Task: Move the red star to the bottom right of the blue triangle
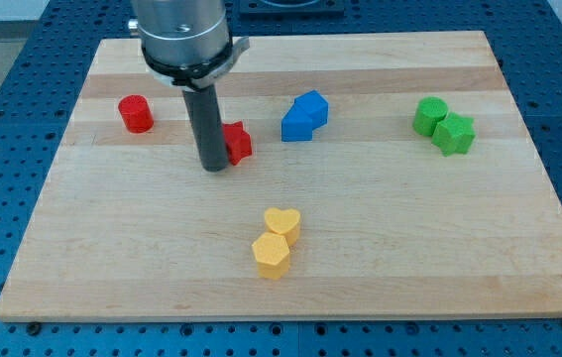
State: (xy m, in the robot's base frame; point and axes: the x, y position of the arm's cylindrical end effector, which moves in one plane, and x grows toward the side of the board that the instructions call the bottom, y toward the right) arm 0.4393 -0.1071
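A: Nearest first, on the wooden tabletop (112, 248): well toward the view's bottom from the tool and a little to its view's right, a yellow hexagon block (272, 256) touching a yellow heart (282, 222) just beyond it.

B: And the tool itself?

A: A straight dark rod, upright, gripping nothing. My tip (215, 167) down at the tabletop, left of centre.

B: Red star?

A: Red star (237, 142) right there, hard against the rod on its view's right side, just above my tip in the view. Seemingly touching.

B: Blue triangle?

A: Blue triangle (304, 116) farther to the view's right of the tool and slightly toward the view's top, near the star but apart from it. Exact shape hard to make out from here.

B: Anything else?

A: Red cylinder (136, 113) to the tool's view's left, toward the top. Far off to the view's right, a green cylinder (430, 116) touching a green star (454, 134).
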